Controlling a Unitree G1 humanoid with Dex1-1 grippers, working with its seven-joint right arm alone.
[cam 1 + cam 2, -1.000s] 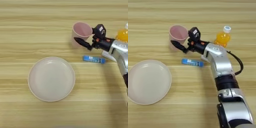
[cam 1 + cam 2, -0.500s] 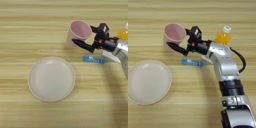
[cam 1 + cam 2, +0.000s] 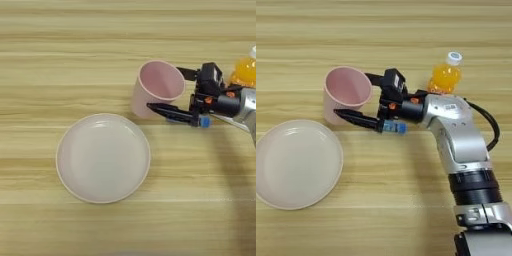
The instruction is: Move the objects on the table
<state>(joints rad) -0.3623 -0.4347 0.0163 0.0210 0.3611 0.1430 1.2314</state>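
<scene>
The gripper (image 3: 362, 97) has its two black fingers spread around the right side of the pink cup (image 3: 346, 92), one finger (image 3: 358, 119) along the cup's near side and the other by the rim at its far side; they press the wall. The cup is held up off the table (image 3: 381, 35) just beyond the plate (image 3: 295, 162), at about one o'clock from it. The blue tube (image 3: 394, 127) lies under the near finger, and the juice bottle (image 3: 445, 76) stands at three o'clock from the cup, behind the arm. To carry the cup well, the fingers would likely need an even squeeze low enough to keep it upright, and the near finger should stay clear of the tube
</scene>
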